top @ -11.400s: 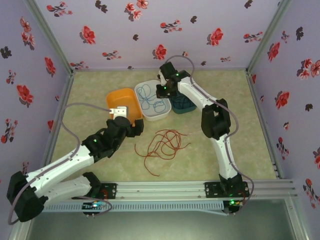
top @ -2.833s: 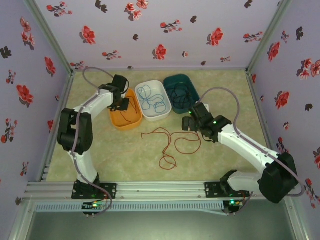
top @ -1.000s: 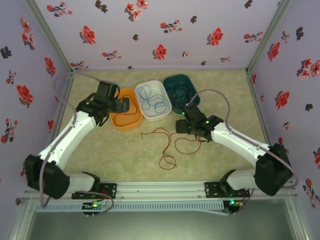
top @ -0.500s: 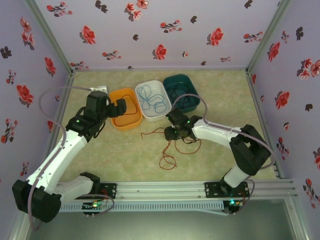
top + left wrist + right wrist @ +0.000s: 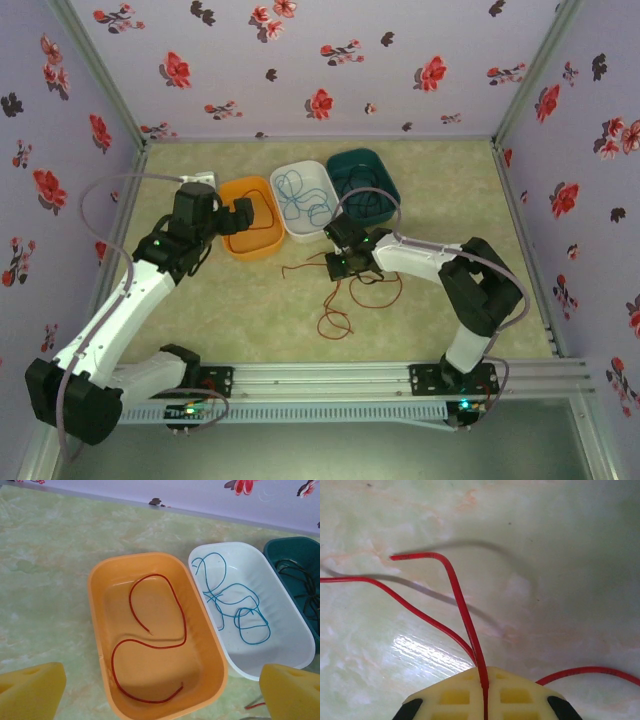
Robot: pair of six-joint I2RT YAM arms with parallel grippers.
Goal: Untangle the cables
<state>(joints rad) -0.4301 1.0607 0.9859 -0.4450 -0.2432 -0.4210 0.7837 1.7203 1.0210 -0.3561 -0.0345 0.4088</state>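
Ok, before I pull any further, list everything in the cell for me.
orange plastic tray: one, orange, leftmost of three at the back
white plastic tray: one, white, middle
dark green plastic tray: one, teal-green, rightmost
single red cable: one, red, loose in the orange tray
thin blue cable: count unclear, blue, looped in the white tray
thin dark cables: count unclear, black, in the green tray
loose red cables: count unclear, red, on the table in front of the trays
table: one, pale green marbled
walls: purple, red flowers
left gripper: yellow pads, open, above the orange tray
right gripper: shut on a red strand
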